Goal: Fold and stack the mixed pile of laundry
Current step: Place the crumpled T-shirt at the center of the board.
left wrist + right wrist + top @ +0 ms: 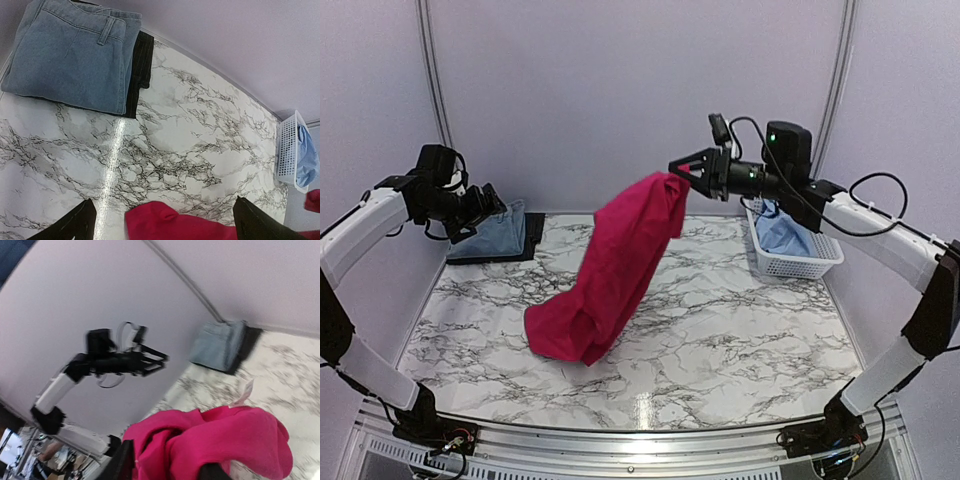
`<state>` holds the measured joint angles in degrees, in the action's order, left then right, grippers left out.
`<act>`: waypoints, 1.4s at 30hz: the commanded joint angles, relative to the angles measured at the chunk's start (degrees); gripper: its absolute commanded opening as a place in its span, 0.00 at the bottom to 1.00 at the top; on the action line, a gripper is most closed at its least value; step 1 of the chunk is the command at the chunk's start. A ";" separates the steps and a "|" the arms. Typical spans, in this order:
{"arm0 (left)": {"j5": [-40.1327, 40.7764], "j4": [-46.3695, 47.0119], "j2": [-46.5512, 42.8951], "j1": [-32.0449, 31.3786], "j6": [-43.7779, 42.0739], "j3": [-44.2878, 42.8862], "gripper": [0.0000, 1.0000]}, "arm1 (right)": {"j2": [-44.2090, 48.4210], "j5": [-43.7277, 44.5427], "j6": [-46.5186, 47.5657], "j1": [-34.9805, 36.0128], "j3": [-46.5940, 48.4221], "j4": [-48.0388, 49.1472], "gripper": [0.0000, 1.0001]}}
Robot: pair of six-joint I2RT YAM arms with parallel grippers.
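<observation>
My right gripper [682, 172] is shut on the top of the pink-red T-shirt [620, 262] and holds it high over the table's middle; its lower end rests on the marble. The shirt bunches between my right fingers in the right wrist view [210, 445]. My left gripper [492, 200] is open and empty, raised at the back left above the folded denim piece [492, 236], which lies on a dark garment [532, 236]. Both show in the left wrist view, the denim [70, 52] on the dark one [140, 65]. The light blue shirt [782, 232] lies in the basket.
A white slatted basket [800, 262] stands at the back right of the marble table [720, 320]; it also shows in the left wrist view [285, 155]. Purple walls close in the back and sides.
</observation>
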<state>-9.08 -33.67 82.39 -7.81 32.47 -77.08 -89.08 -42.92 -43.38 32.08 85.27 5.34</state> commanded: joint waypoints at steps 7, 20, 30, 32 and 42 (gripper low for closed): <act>-10.75 6.52 -3.04 -0.85 -2.69 10.58 0.99 | 8.22 20.78 27.97 -2.84 -15.96 -37.04 0.62; -7.21 7.29 -0.30 -14.82 -1.92 24.25 0.97 | -0.98 27.29 33.43 -1.77 -13.96 -50.57 0.65; -2.61 7.34 11.18 -20.94 1.01 21.97 0.81 | 2.45 34.52 35.21 -12.36 -13.64 -55.11 0.80; -2.17 7.33 13.62 -21.10 1.26 20.68 0.79 | 2.76 34.12 35.79 -12.47 -12.58 -56.34 0.86; 3.00 5.72 14.25 -13.92 1.67 21.71 0.14 | 6.74 32.72 39.49 -20.49 -9.13 -61.41 0.91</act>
<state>-9.10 -26.63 98.43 -26.50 33.69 -57.34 -84.88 -9.74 -6.24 14.94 72.90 -53.58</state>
